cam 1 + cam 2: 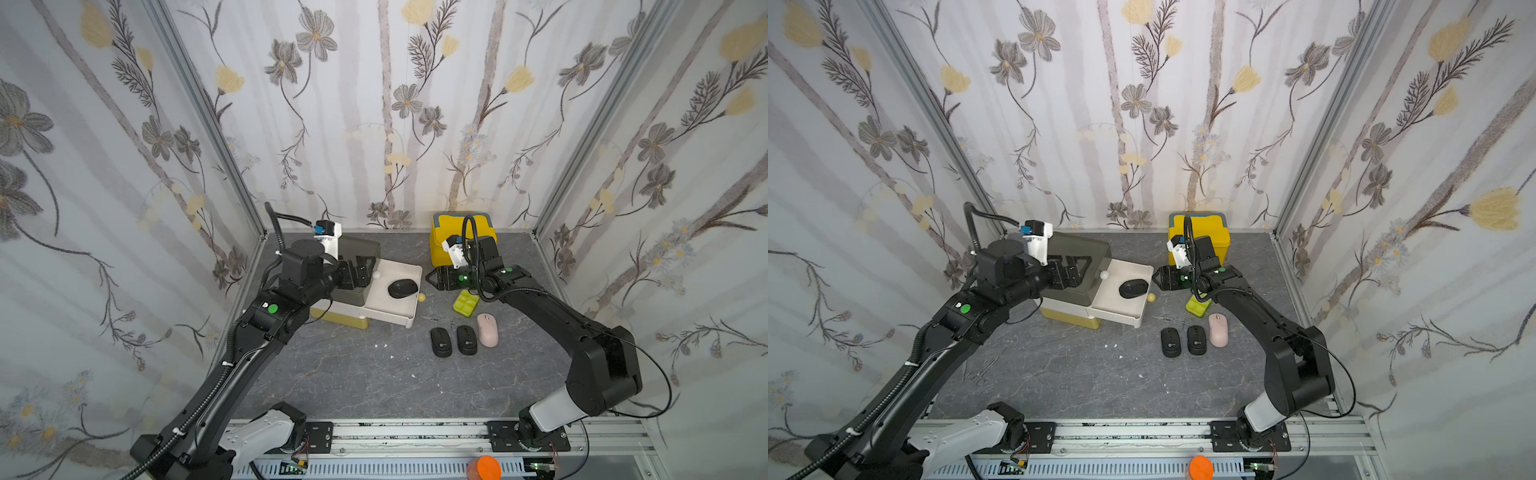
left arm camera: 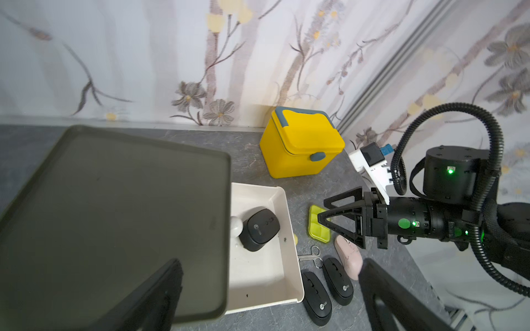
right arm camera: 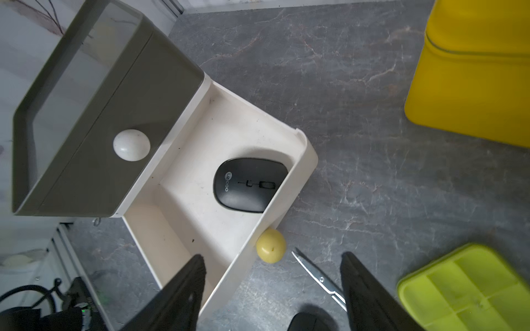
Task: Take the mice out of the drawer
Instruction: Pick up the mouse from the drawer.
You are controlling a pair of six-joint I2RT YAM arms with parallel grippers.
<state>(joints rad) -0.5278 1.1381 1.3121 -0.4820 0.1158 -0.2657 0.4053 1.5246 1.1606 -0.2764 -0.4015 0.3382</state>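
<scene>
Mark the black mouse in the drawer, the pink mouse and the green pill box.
black mouse (image 3: pixel 249 184): right wrist view, middle of its top shell.
pink mouse (image 1: pixel 487 330): a top view, middle of its back.
green pill box (image 1: pixel 464 303): a top view, middle of its top.

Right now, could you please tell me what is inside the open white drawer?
One rounder black mouse lies in the drawer, near its front wall. Whatever sits in the part under the grey cabinet is hidden.

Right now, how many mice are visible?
4: a rounder black mouse in the drawer; two slim black mice and a pink mouse side by side on the table. Others may be hidden.
</scene>
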